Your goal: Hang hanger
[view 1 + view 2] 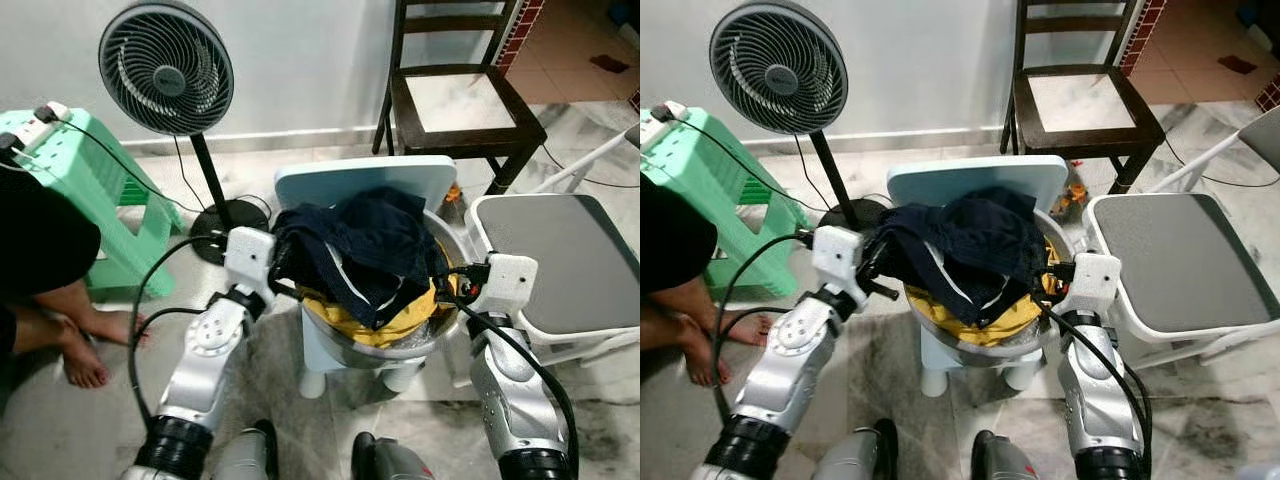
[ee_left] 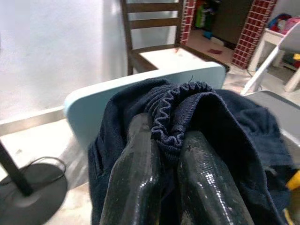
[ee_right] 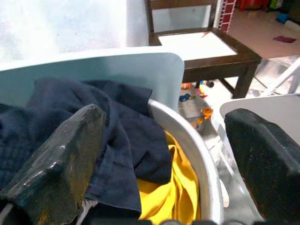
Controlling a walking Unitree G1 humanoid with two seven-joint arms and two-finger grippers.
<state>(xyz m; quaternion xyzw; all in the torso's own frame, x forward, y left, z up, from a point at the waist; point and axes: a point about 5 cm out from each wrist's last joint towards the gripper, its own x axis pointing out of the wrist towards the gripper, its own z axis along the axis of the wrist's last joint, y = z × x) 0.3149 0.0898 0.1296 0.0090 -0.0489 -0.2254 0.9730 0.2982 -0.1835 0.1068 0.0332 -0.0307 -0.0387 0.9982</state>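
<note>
Item, centre frame: my left gripper (image 2: 164, 154) pinches navy garment (image 1: 370, 245); right gripper (image 3: 164, 154) spread astride basin (image 3: 199, 159) rim. Risk: lifting drags yellow cloth (image 1: 385, 325) out, or tips basin.

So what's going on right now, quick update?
Left gripper shut on dark blue garment, at its elastic band. Right gripper open at metal basin rim. No hanger in sight. Yellow cloth underneath.

A standing fan (image 1: 167, 68) beside a green stool (image 1: 95, 180), wooden chair (image 1: 455, 95).
</note>
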